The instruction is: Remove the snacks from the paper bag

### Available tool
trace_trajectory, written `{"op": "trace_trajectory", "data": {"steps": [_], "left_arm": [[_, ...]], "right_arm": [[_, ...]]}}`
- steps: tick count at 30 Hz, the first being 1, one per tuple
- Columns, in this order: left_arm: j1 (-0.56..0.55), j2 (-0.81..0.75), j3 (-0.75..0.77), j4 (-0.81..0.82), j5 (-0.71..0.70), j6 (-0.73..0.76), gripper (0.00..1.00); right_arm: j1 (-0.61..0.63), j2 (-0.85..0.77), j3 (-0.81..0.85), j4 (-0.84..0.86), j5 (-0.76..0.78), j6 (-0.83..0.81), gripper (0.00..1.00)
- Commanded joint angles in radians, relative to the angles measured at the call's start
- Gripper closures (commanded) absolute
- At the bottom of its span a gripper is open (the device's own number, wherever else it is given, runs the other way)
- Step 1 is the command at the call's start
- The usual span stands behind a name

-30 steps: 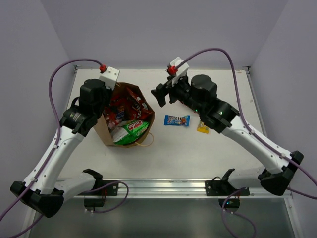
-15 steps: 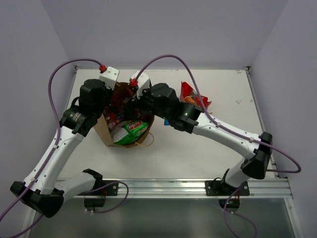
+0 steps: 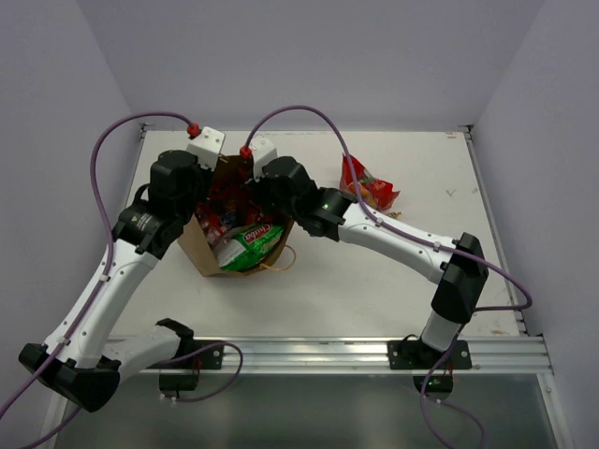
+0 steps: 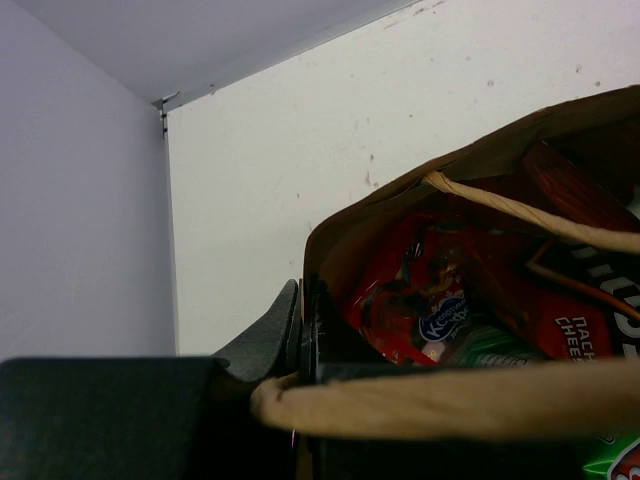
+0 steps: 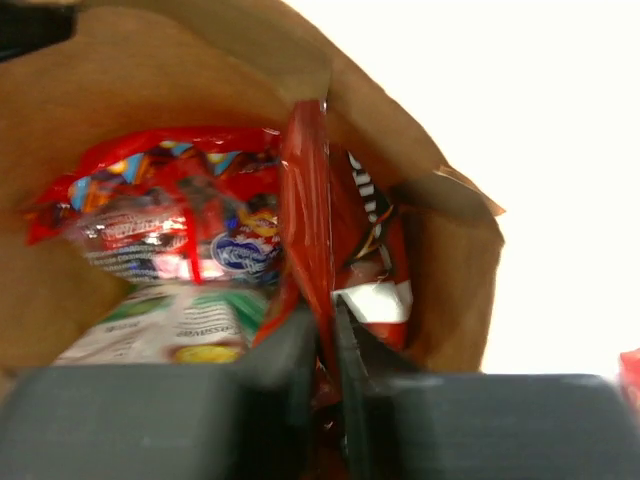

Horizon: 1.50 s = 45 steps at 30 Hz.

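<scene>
Right end effector [image 5: 326, 316] inside the paper bag [image 5: 450, 270], tight on a Doritos bag [image 5: 305, 215] upright edge.

Top camera sits high behind me, looking down over the whole table [image 3: 374, 281]. My wrist cameras sit close at the mouth of the paper bag [image 5: 150, 80], which all three views share.

Left arm [image 3: 101, 282]: white links, black joint housings; black base at 7 o'clock.
Right arm [image 3: 393, 238]: same white-and-black build, small green lights [image 3: 326, 195]; base at 5 o'clock.
Cables [image 3: 96, 159]: purple, one per wrist, red connectors [image 3: 194, 127].
Wrist cameras [image 3: 208, 145]: white boxy housings.
Left end effector [image 4: 305, 297]: dark grey, tapered fingers.
Right end effector [image 5: 322, 318]: dark grey, blocky body.
</scene>
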Motion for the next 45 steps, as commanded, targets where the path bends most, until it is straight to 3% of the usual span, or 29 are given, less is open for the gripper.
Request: {"op": "trace_trajectory", "data": {"steps": [1,2,18,29,31,38,45], "left_arm": [[0.002,-0.047,0.011,0.148,-0.016,-0.014,1.00],[0.002,-0.045,0.011,0.151,-0.018,-0.014,1.00],[0.002,-0.002,0.014,0.148,-0.142,-0.022,1.00],[0.008,0.042,0.008,0.144,-0.240,-0.025,1.00],[0.014,0.054,0.020,0.141,-0.256,-0.028,1.00],[0.075,0.085,0.071,0.137,-0.266,-0.043,1.00],[0.091,0.082,0.088,0.153,-0.207,-0.051,1.00]], "right_arm": [[-0.005,-0.013,0.039,0.018,-0.009,0.009,0.96],[-0.005,-0.021,0.043,0.017,-0.022,-0.006,1.00],[0.006,-0.357,0.125,0.018,-0.145,-0.084,1.00],[-0.028,-0.601,0.141,0.017,0.078,-0.190,1.00],[-0.068,-0.630,0.100,0.006,0.134,-0.186,1.00],[-0.198,-0.750,-0.170,-0.017,0.125,-0.055,1.00],[-0.215,-0.649,-0.353,0.067,0.018,0.018,1.00]]}}
